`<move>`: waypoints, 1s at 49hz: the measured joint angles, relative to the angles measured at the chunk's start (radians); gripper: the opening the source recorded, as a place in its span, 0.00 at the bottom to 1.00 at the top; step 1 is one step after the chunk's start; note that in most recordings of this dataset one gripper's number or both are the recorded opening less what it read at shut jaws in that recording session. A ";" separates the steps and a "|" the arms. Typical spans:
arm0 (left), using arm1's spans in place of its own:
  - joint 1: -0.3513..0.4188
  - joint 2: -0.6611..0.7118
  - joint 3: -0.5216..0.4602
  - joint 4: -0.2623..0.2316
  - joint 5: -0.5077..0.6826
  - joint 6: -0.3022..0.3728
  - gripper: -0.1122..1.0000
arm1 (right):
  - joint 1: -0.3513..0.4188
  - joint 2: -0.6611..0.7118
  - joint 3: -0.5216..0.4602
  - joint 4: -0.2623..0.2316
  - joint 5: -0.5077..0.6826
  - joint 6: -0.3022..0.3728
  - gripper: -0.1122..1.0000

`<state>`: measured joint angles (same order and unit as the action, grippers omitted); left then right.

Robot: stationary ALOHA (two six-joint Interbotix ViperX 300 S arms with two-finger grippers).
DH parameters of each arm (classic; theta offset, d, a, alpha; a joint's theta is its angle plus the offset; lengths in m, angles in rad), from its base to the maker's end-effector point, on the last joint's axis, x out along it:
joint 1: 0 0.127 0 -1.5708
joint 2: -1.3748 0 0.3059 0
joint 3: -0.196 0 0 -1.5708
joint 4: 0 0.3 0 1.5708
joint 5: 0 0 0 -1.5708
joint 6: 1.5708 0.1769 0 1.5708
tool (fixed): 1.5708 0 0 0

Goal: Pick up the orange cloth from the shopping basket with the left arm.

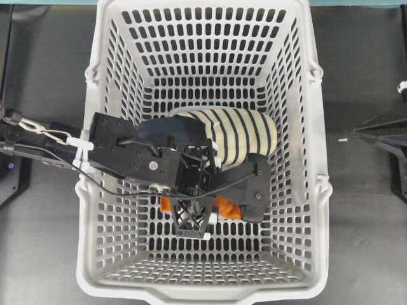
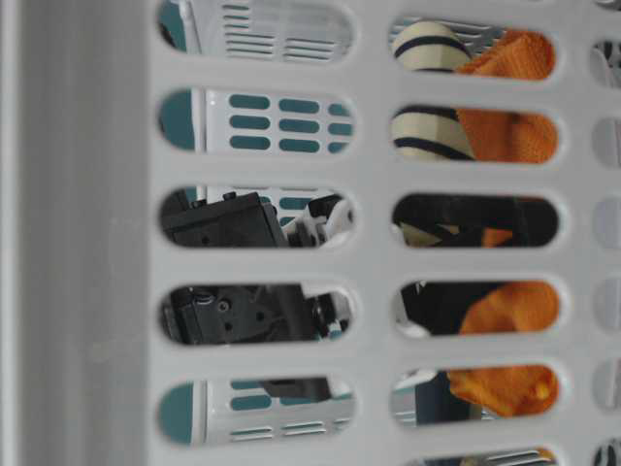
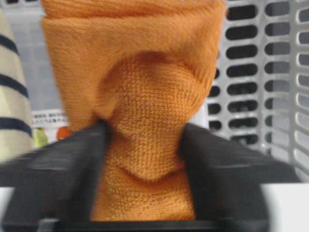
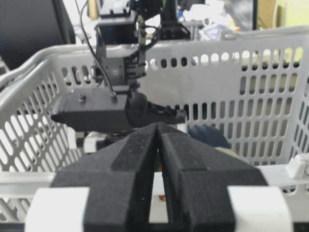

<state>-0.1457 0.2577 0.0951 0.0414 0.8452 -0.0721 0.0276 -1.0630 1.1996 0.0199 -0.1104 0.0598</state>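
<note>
— Two black fingers (image 3: 72, 164) of your left gripper (image 1: 198, 219) are pressed in on the fuzzy rust-orange terry cloth (image 3: 140, 111); the wrist view shows the fabric bunched and pinched in the narrow gap between them, so the jaws are partly closed with the cloth in their grip.

— And where does the cloth sit?

— You have it low inside the large light-grey perforated plastic shopping basket (image 1: 318, 210), toward the near half of the floor. From overhead only small orange patches show on either side of the gripper's lattice frame. Whether the cloth has left the floor, you cannot tell from these views.

— What lies next to it?

— Just beyond your gripper, toward the far wall, lies the cream-and-navy striped fabric bundle (image 1: 241, 133), rolled, with a dark navy part on its left side. Through the table-level slots the stripes and the orange cloth appear side by side.

— And your other arm?

— Your right gripper (image 4: 158, 140) sits outside the basket, facing its side wall, with its two black padded fingers pressed together and nothing between them.
</note>
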 measured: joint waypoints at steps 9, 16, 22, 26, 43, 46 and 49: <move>0.008 -0.012 -0.008 0.002 0.023 0.008 0.27 | -0.002 0.000 0.002 0.000 0.000 0.000 0.09; 0.006 -0.048 -0.031 0.002 0.063 0.011 0.27 | 0.000 0.000 0.002 0.000 0.000 0.000 0.09; 0.008 -0.084 -0.080 0.002 0.127 0.011 0.27 | 0.000 0.000 0.002 0.000 0.000 0.000 0.09; 0.008 -0.098 -0.133 0.000 0.189 0.009 0.27 | 0.000 -0.002 0.002 0.000 0.000 0.000 0.09; 0.014 -0.114 -0.500 0.002 0.477 0.012 0.27 | 0.000 -0.006 0.002 0.000 -0.002 0.000 0.09; 0.017 -0.112 -0.571 0.000 0.523 0.012 0.27 | 0.000 -0.008 0.002 0.000 0.000 0.000 0.09; 0.023 -0.103 -0.640 0.002 0.575 0.012 0.27 | 0.000 -0.009 0.002 0.000 0.000 0.000 0.09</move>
<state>-0.1227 0.1549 -0.5446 0.0430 1.4205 -0.0598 0.0276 -1.0723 1.2011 0.0199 -0.1104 0.0598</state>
